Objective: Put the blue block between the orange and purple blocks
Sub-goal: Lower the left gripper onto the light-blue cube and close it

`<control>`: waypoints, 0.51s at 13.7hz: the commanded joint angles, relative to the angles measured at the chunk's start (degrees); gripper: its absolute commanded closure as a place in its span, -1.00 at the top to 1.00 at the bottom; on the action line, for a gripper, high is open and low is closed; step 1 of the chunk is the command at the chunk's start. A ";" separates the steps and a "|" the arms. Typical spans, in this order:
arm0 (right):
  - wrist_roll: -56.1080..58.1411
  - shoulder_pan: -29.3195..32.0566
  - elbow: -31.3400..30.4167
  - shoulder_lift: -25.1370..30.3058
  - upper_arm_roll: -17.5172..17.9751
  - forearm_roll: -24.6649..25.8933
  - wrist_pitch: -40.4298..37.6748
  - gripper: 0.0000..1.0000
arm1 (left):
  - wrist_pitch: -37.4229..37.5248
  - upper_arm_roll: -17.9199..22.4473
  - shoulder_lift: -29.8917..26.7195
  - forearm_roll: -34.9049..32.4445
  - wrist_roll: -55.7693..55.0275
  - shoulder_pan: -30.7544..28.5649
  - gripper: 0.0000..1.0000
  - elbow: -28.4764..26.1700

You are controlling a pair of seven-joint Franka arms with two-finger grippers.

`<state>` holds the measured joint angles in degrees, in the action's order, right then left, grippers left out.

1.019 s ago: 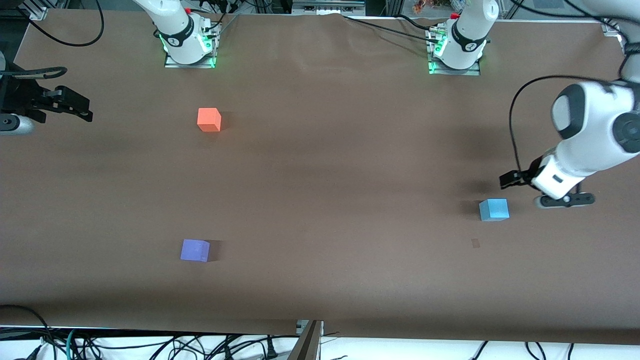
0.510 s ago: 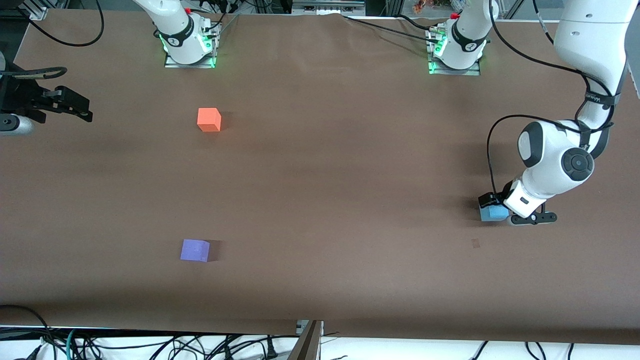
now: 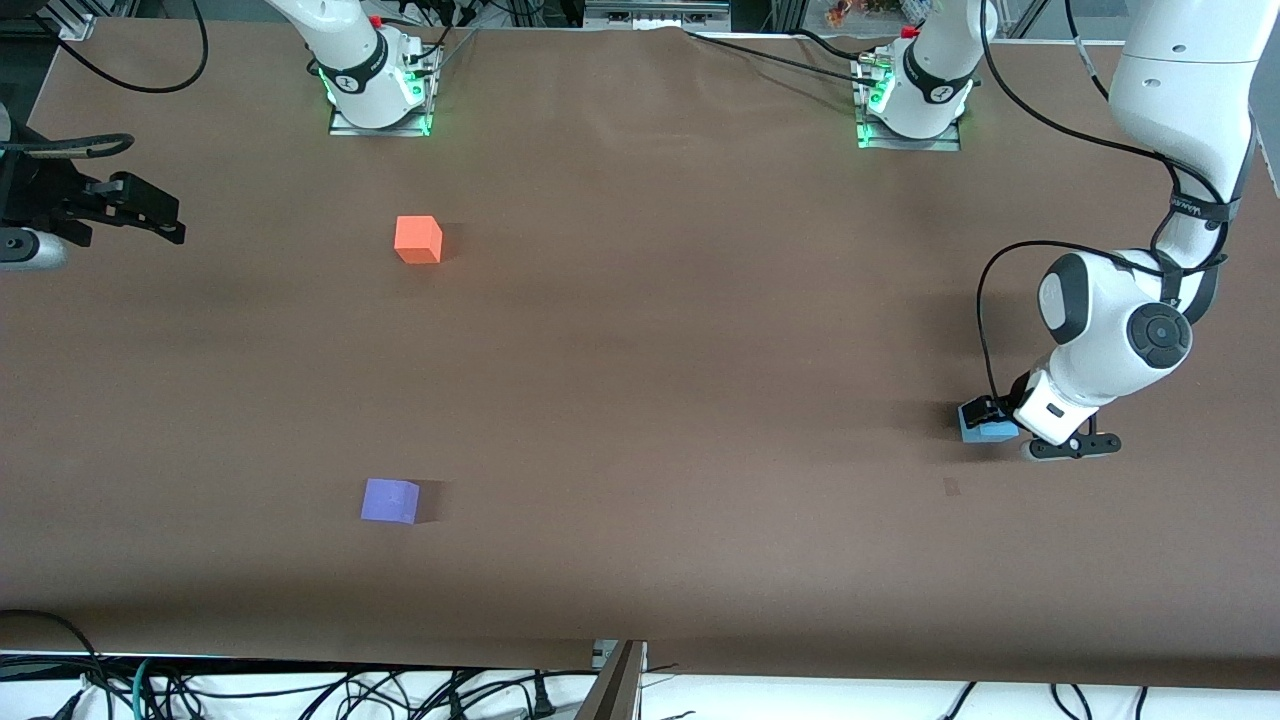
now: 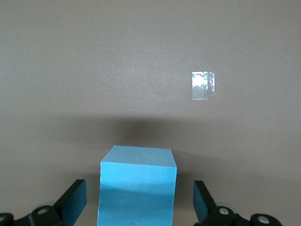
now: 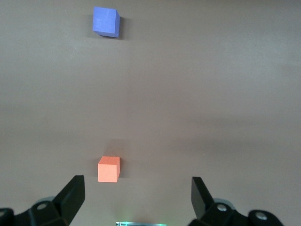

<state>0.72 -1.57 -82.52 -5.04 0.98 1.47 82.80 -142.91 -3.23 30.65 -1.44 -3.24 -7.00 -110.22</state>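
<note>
The blue block (image 3: pixel 984 431) lies on the brown table toward the left arm's end. My left gripper (image 3: pixel 998 420) is down at it, open, with one finger on each side of the block (image 4: pixel 137 188) and a gap at both sides. The orange block (image 3: pixel 418 240) lies near the right arm's base. The purple block (image 3: pixel 390 500) lies nearer to the front camera, in line with the orange one. My right gripper (image 3: pixel 150 215) waits open and empty at the right arm's end of the table; its wrist view shows the orange block (image 5: pixel 108 169) and the purple block (image 5: pixel 105 21).
A small shiny patch (image 3: pixel 951 487) marks the table just nearer to the front camera than the blue block; it also shows in the left wrist view (image 4: pixel 203 85). The arm bases (image 3: pixel 378 95) (image 3: pixel 910 100) stand along the table's back edge. Cables hang below the front edge.
My left gripper swung in from beside the blue block and came down over it, so its open fingers now straddle it. The blocks and the right arm have not moved.
</note>
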 commanded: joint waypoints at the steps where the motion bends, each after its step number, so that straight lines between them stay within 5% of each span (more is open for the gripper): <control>1: 1.04 0.52 0.61 -0.23 0.17 -0.94 0.08 1.00 | -0.35 -0.37 1.95 0.82 0.95 -0.39 0.81 2.02; 6: 1.04 0.52 0.61 -0.23 0.17 -0.94 0.08 1.00 | -0.26 -0.46 2.66 0.30 1.04 -0.21 -0.89 2.29; 7: 1.04 0.52 0.61 -0.23 0.17 -0.94 0.08 1.00 | -0.26 -0.46 2.66 0.12 1.04 0.14 -1.00 2.29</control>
<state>0.73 -1.57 -82.53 -5.04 0.98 1.47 82.81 -143.04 -3.28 32.19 -1.44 -3.10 -6.99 -109.15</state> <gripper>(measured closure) 0.000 0.405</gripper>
